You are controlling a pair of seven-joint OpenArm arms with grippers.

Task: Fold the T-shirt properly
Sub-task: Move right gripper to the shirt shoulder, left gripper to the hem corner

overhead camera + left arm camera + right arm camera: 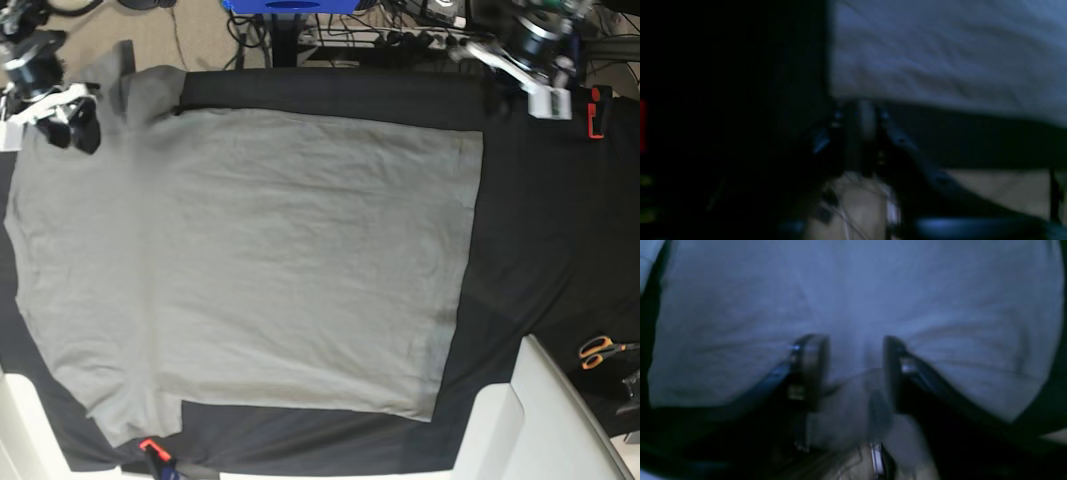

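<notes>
The plain medium-grey short-sleeved cotton T-shirt (250, 260) is spread flat across the black cloth-covered surface (540, 220), hem toward the base view's right and one sleeve hanging off the far-left corner. The right hand (855, 370) is over that corner with its jaws spread apart, grey fabric showing between and under the fingers (813, 366); it's too blurry to say if it's touching. The left hand (862, 120) sits at the far edge by the hem corner, off the shirt. Its wrist view is super dark and smeared, but the hand is almost closed. Orange-handled scissors (598, 351) lie at the right edge.
</notes>
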